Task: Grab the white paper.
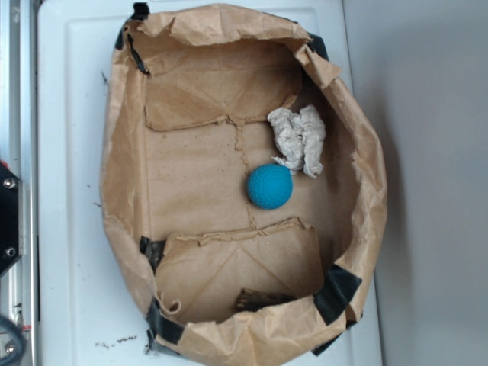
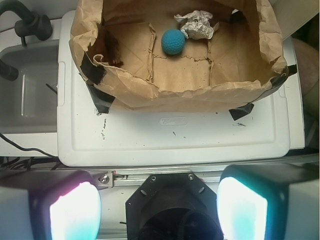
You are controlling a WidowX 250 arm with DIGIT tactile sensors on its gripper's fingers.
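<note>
White paper [image 1: 299, 139], a crumpled wad inside the brown paper bag [image 1: 122, 175] just beside the teal ball [image 1: 269, 186], lies well ahead of the spread pincer [image 2: 159, 210], which should clear the bag's near wall, then descend without nudging the ball.

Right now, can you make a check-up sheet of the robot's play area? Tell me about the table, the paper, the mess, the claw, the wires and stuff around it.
Surface: white plastic lid with a cut-down brown paper bag taped on top, specks of dirt on it.
Job's things: white paper, crumpled, inside the bag, close beside the ball.
Clutter: teal ball; black tape at the bag's corners.
Claw: claw open, back off the lid's near edge, holding nothing.
Cables: black cable left of the lid; black hose above it.
Surroundings: grey tub beside the lid.
</note>
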